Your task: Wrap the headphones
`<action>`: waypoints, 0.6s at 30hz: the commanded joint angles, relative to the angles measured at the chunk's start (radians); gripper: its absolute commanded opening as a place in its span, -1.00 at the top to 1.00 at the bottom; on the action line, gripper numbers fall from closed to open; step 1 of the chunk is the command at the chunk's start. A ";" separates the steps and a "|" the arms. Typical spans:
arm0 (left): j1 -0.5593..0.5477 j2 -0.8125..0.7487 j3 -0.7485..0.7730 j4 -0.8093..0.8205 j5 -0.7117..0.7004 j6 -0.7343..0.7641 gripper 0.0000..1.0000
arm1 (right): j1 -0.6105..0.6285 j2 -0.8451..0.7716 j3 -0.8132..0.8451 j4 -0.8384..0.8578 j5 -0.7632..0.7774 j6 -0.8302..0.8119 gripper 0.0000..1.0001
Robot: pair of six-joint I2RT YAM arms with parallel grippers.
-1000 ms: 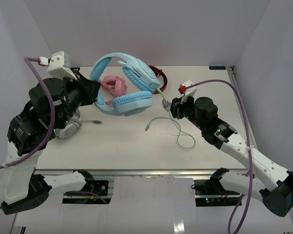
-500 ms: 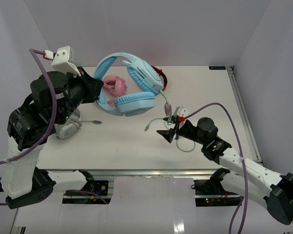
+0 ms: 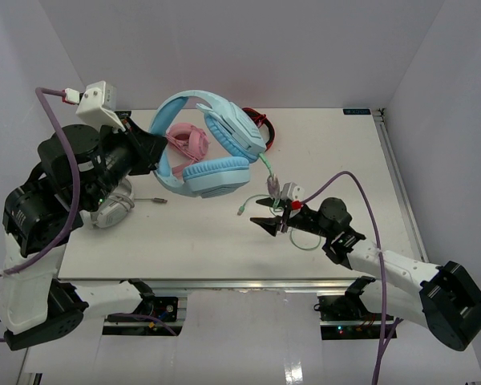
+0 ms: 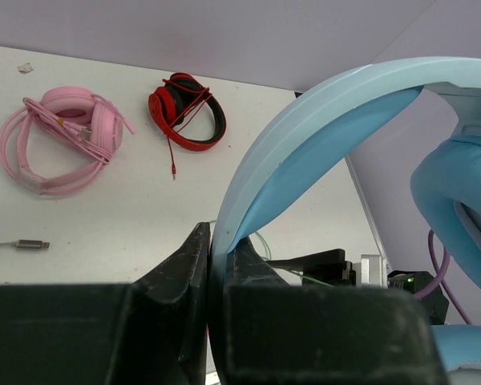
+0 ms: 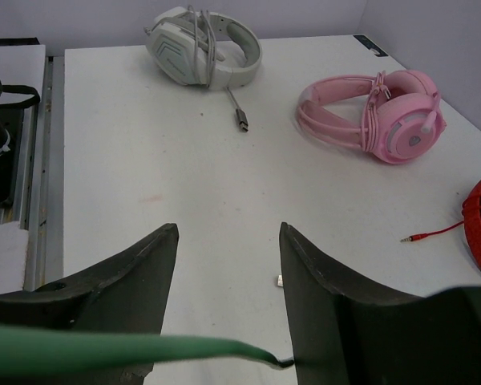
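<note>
The headphones (image 3: 216,152) hang clear of the table (image 3: 184,233), their wide blue band clenched between the fingers of the left gripper (image 3: 156,152), just as a second ago. The ear cups hang to that gripper's right. Seen from its wrist, the band (image 4: 305,144) rises straight out of the pinched fingers. The right gripper (image 3: 266,224) has left the spot by the ear cup where it was a second ago and now sits low over the table, nearer the arm bases, with its fingers apart and gripping nothing. The thin green cable (image 3: 266,167) runs down from the cup and passes close by those fingers. There are four headsets in all: the blue one, a grey-white headset (image 3: 112,210) under the left arm, a pink headset (image 3: 188,140) beyond the left gripper, and a red headset (image 3: 262,126) farthest back. There are two grippers and one green cable.
</note>
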 commanded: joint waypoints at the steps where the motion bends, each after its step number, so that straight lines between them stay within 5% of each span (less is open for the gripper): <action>1: 0.002 -0.040 0.012 0.093 -0.004 -0.057 1.00 | -0.005 0.011 -0.010 0.138 -0.023 0.007 -0.18; 18: 0.002 -0.089 -0.005 0.096 -0.059 -0.063 1.00 | -0.042 0.083 -0.097 0.275 -0.031 0.064 0.17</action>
